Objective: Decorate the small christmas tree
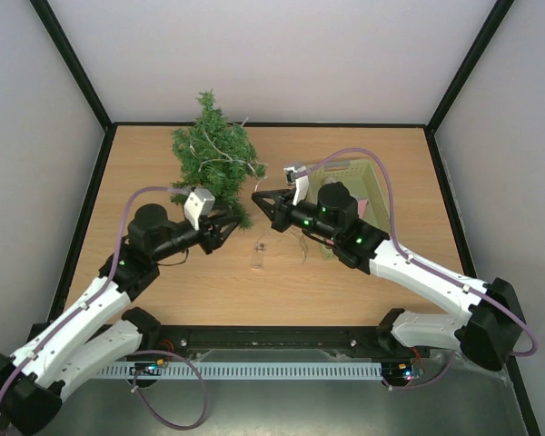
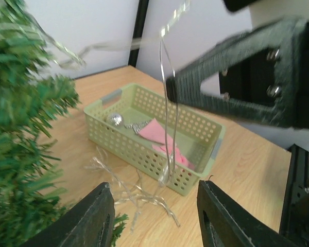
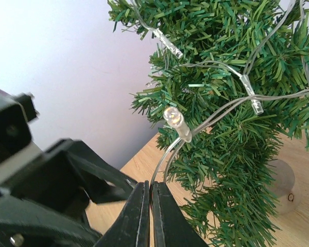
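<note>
A light wooden bench (image 1: 209, 291) sits inside a white-walled booth with a black frame. The small christmas tree (image 1: 213, 154) stands upright toward the far side of the bench, left of centre, with a clear light string (image 3: 177, 123) looped through its dark green branches.

The right end effector (image 1: 257, 194) is just beside the tree's lower right branches. In the right wrist view its fingers are pressed together (image 3: 150, 188) on a loop of the light string's wire. One bulb sits just above the fingertips and the tree (image 3: 232, 128) fills the space behind.

The left end effector (image 1: 234, 222) is on the near side of the tree, close under its lowest branches and near the other arm's tip. Its fingers stand apart (image 2: 154, 206) with nothing between them, and the tree (image 2: 20, 154) crowds the left edge of that view.

A pale green basket (image 2: 201, 131) lies well to the right of the tree. It holds a silver ball (image 2: 115, 119) and something pink (image 2: 162, 136). More of the string lies loose on the bench in front of the basket.
</note>
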Tool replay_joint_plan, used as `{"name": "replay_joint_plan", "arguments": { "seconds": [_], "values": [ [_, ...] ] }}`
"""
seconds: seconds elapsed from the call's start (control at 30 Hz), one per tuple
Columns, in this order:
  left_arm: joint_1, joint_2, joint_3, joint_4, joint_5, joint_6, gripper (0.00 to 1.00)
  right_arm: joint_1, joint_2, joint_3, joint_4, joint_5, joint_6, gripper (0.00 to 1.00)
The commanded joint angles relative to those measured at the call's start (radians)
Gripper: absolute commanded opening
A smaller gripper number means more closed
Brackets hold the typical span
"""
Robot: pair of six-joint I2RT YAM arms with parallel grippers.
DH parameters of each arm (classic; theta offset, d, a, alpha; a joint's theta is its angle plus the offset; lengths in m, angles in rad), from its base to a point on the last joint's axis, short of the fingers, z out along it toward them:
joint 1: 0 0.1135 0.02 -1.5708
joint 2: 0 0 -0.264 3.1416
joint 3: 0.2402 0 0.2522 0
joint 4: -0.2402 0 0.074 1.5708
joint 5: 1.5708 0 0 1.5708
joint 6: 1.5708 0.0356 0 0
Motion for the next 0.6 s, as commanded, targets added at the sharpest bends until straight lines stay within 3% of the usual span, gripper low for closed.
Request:
{"name": "replay_joint_plan", "arguments": {
  "seconds": [0.0,0.37,0.57],
  "values": [
    [-0.055,0.055,-0.039,0.144,-0.04,0.035,0.46,0.007,0.006,-0.008,0.074,0.026,0.046,0.02],
    [-0.119,0.216,-0.124,0.417,-0.155,0.098,0.46,0.007,-0.022,-0.043,0.097,0.062,0.076,0.02],
    [-0.13,0.296,-0.134,0.474,-0.166,0.152,0.44,0.007,-0.033,-0.047,0.117,0.065,0.101,0.02]
  ]
}}
